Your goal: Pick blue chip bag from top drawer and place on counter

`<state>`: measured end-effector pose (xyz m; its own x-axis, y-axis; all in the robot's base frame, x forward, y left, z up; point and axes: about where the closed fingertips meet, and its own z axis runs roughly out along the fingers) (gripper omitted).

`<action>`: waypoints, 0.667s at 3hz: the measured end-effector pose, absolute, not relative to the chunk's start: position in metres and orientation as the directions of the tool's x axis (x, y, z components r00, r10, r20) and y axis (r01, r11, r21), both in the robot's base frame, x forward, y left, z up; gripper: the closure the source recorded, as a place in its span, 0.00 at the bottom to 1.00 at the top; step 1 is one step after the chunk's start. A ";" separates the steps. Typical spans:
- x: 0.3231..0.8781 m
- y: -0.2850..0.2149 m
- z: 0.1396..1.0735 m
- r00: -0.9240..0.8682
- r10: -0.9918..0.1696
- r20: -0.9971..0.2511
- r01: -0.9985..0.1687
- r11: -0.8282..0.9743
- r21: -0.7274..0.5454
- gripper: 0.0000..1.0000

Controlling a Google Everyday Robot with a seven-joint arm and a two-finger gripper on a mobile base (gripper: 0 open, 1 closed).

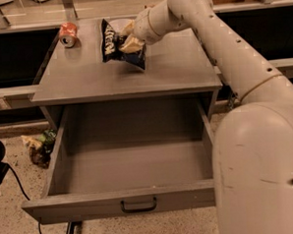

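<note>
Camera view, single frame. Tool point(129, 38) sits over the rear middle of the counter point(164, 71), jaws opening at the right side of the bag point(113, 42). The bag hangs tilted, its lower corner close to the counter surface; contact with the surface cannot be told. Can point(68, 34) lies on its side at the counter's rear left corner, apart from the bag. Arm point(226, 51) reaches in from the right. Drawer point(134, 164) is pulled fully out, handle point(139, 205) on its front panel. Wrappers point(39, 145) lie on the floor left of the drawer.
</note>
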<state>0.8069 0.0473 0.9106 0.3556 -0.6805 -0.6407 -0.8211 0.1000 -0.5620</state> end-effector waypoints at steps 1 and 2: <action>0.823 0.054 0.898 0.326 -0.680 -0.656 -0.839 0.111 -0.532 0.34; 0.834 0.055 0.888 0.298 -0.683 -0.667 -0.855 0.120 -0.505 0.11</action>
<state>0.8337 0.0550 0.8877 0.2980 -0.6832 -0.6667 -0.8548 0.1199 -0.5050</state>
